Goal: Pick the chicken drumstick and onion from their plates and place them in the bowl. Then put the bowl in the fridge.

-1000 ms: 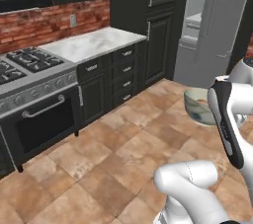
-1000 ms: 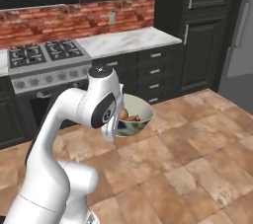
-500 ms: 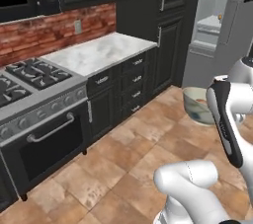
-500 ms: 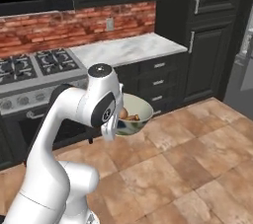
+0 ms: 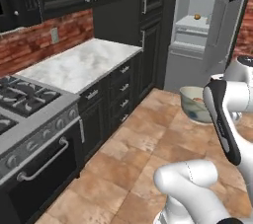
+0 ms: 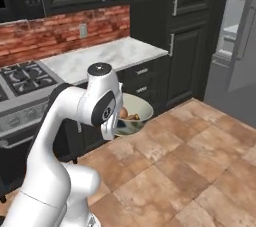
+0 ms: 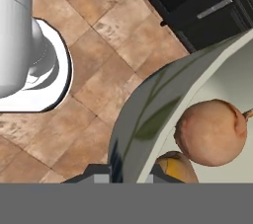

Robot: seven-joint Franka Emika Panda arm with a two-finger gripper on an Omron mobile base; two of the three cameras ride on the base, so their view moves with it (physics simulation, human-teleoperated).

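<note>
Terracotta floor tiles [image 5: 148, 134] lie under my raised bowl [image 5: 193, 104], its rim pinched in my gripper [image 7: 129, 171]; the onion [image 7: 211, 132] and chicken drumstick [image 7: 179, 166] sit inside, with the open fridge [image 5: 202, 30] at one o'clock, stove [image 5: 24, 114] at nine

floor [image 5: 123, 164]: terracotta tile | cabinets [image 5: 148, 25]: black | backsplash [image 5: 34, 45]: red brick

Glossy ceramic-looking bowl [image 7: 148, 114] clamped in the pincer, smooth tan-skinned onion [image 7: 211, 132] inside it, matt terracotta tile floor [image 7: 104, 45] below, polished marble counter [image 5: 81, 62] and rough brick backsplash [image 5: 34, 45] beyond.
</note>
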